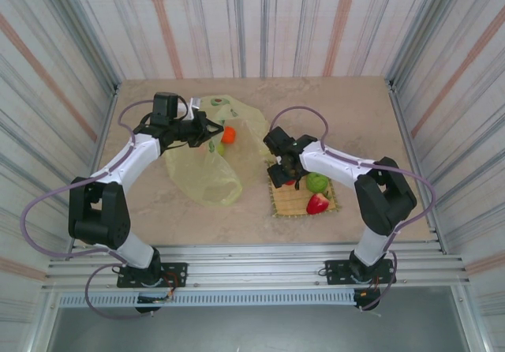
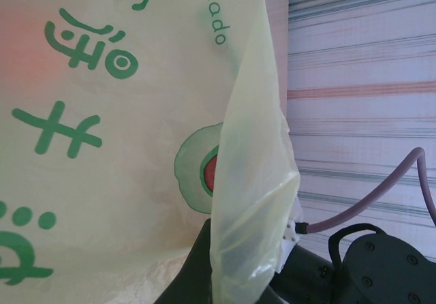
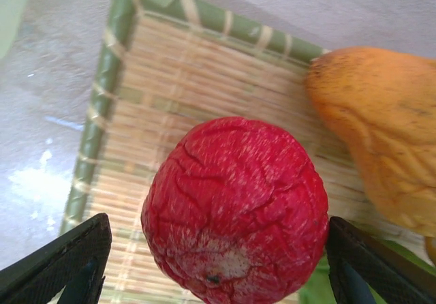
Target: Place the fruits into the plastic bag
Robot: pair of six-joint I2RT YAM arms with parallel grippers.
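Meanwhile, clamped the plastic bag [image 1: 201, 170] in the left gripper [image 1: 208, 129], straddled the red apple [image 3: 235, 208] on the woven mat [image 3: 170, 106] with wide right gripper [image 3: 218, 260] jaws, yellow-orange fruit [image 3: 381, 133] just beside.

left arm [image 1: 126, 159] reaches up and bends in toward the middle, left gripper [image 1: 210, 127] clamped shut on the plastic bag [image 1: 201, 174] edge. right arm [image 1: 347, 166] folds inward from its elbow, wrist tipped down, right gripper [image 1: 286, 172] pointing tableward, fingers spread wide apart
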